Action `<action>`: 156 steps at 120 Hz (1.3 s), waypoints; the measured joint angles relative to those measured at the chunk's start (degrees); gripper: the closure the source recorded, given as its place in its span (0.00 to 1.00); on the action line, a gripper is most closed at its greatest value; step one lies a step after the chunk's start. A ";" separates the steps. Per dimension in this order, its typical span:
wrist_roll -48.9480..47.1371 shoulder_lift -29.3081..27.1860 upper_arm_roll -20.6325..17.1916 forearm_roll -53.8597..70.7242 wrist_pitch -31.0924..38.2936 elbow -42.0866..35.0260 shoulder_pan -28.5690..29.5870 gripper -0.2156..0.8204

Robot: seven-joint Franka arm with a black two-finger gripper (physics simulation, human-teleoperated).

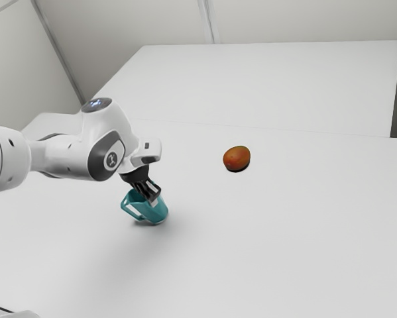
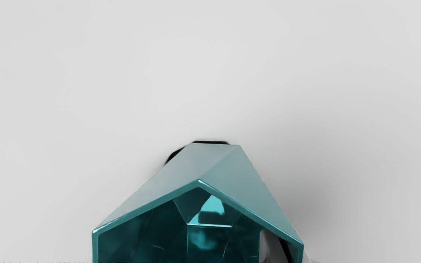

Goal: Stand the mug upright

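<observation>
Teal and faceted, the mug (image 1: 156, 211) is at our gripper (image 1: 153, 196), tilted on the pale surface (image 1: 271, 238), its mouth toward our hand and its handle on the exterior view's left. Our fingers are clamped on it. An orange-brown fruit, perhaps a mango (image 1: 236, 158), lies well apart from the mug, farther toward the exterior view's right.

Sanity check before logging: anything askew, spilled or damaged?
The teal faceted mug looks askew: it leans at the black two-finger gripper, mouth toward the exterior view's upper left rather than straight up. I see no spill or damage; the orange-red rounded fruit looks ordinary.
</observation>
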 joint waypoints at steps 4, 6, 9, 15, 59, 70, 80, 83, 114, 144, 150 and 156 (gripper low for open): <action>-0.45 -0.01 -0.11 0.00 0.03 -0.05 -0.02 0.96; -0.66 0.01 -0.17 0.00 0.05 -0.06 -0.02 0.96; -0.96 -0.01 -0.23 -0.02 0.06 -0.08 -0.03 0.95; -1.50 0.00 -0.29 -0.07 0.08 -0.09 -0.04 0.94; -4.21 -0.52 -2.08 -0.07 0.13 -0.15 0.05 0.47; -4.65 -1.54 -2.80 0.62 -0.06 0.20 -0.05 0.38; -4.97 -3.36 -2.94 0.99 -1.15 1.37 0.03 0.32; -5.06 -3.85 -2.92 1.06 -1.68 1.96 0.05 0.31; -5.82 -3.50 -1.37 0.49 -11.72 12.34 1.13 0.24; -6.91 0.69 -0.38 1.04 -24.41 30.08 3.41 0.22; -7.26 1.19 2.45 1.18 -27.03 32.97 1.00 0.22; -7.61 2.16 7.58 1.28 -29.62 35.46 -3.75 0.21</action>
